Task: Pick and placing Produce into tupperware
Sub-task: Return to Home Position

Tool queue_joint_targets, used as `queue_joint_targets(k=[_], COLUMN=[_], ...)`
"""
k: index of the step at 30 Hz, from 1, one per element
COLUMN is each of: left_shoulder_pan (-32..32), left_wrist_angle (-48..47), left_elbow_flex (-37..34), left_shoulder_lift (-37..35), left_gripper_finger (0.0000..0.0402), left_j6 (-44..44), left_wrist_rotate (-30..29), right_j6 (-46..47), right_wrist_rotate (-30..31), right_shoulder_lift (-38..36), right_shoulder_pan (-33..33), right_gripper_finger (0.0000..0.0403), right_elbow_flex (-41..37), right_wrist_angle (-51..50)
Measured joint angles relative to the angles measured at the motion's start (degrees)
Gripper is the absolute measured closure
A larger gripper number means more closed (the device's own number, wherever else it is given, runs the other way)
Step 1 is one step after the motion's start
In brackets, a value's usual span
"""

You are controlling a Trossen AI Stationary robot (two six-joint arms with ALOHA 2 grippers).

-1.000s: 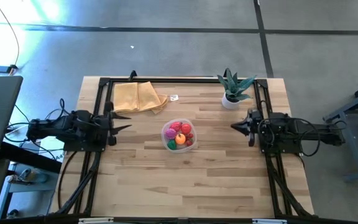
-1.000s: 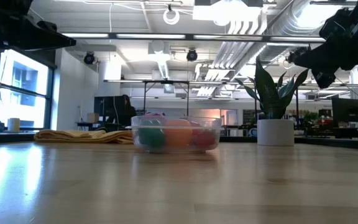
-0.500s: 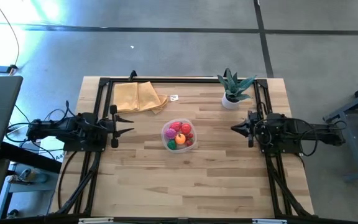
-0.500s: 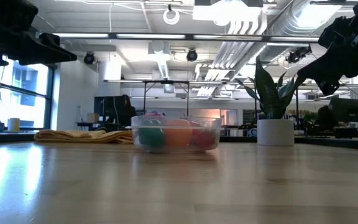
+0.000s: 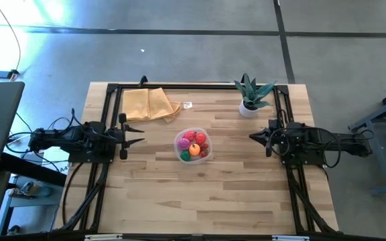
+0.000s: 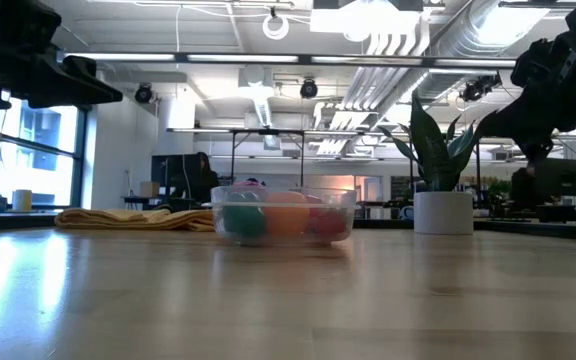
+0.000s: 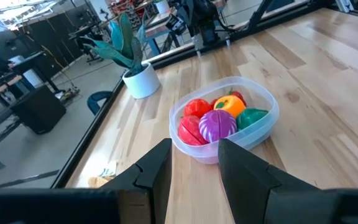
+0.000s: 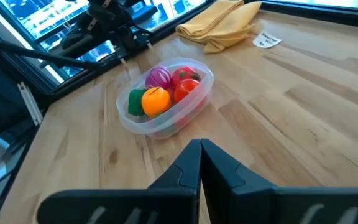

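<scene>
clear tupperware (image 8: 180, 118), red, orange, green and magenta produce (image 7: 219, 119), tan cloth (image 5: 149, 104), pale wood table (image 5: 213, 194)

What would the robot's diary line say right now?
produce: inside tupperware | left gripper: open, far left | right gripper: shut, far right

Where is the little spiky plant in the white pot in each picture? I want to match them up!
High view: the plant stands at the top right corner of the table.
Low view: the plant is right of middle, behind the tupperware.
Left wrist view: the plant is beyond the tupperware, by the table edge.
Right wrist view: not in it.
Shared landmark: the tupperware, in all four views.
</scene>
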Motion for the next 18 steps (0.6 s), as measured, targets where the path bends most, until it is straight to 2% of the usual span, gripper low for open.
queue_joint_targets(k=[18], left_shoulder_pan=[0.00], left_wrist_angle=[-0.38], left_elbow_flex=[0.00], left_shoulder_lift=[0.00], left_gripper_finger=[0.0282], left_j6=[0.00], left_wrist_rotate=[-0.15], right_j6=[0.20], right_wrist_rotate=[-0.31], right_shoulder_lift=[0.00], right_shoulder_pan=[0.01], right_gripper_finger=[0.0403], right_elbow_flex=[0.00], right_wrist_angle=[-0.54])
